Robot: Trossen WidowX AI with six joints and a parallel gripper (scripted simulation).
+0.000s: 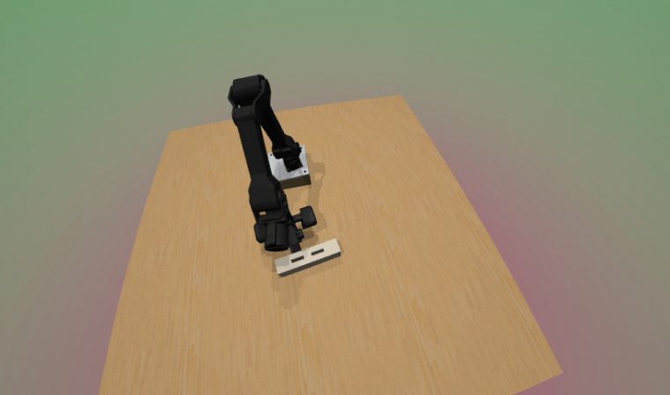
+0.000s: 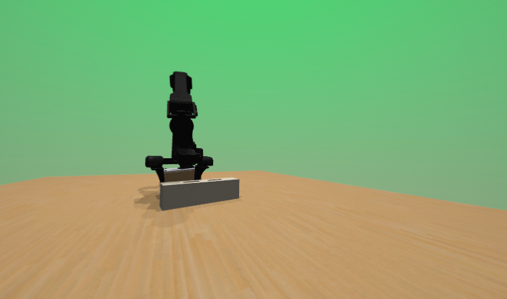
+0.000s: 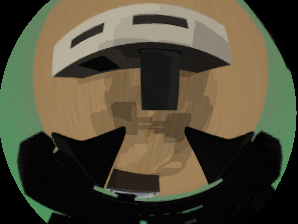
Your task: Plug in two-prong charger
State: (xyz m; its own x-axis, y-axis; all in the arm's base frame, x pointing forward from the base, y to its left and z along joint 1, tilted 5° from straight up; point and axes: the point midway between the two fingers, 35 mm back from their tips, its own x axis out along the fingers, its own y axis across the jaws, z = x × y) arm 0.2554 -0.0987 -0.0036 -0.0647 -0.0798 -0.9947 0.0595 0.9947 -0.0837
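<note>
The white power strip (image 1: 330, 246) (image 2: 199, 194) (image 3: 212, 40) lies on the table with two dark slots in its top. In the wrist view, a dark opening (image 3: 100, 64) shows in its near side at the left. The black charger (image 1: 295, 247) (image 3: 160, 82) sits against that near side, below the right-hand slot in the wrist view. It appears straight and in contact. Its prongs are not visible, so their depth cannot be told. My gripper (image 2: 180, 177) (image 3: 156, 129) is open and empty, on the robot's side of the strip. Its fingertips are behind the charger's rear end in the wrist view.
The robot's base (image 1: 279, 169) (image 2: 179, 175) (image 3: 134, 181) stands farther back on the wooden table (image 1: 401, 294) (image 2: 303, 241). The arm reaches over from it and partly covers it in the top view. Shadows of the arm fall around the strip.
</note>
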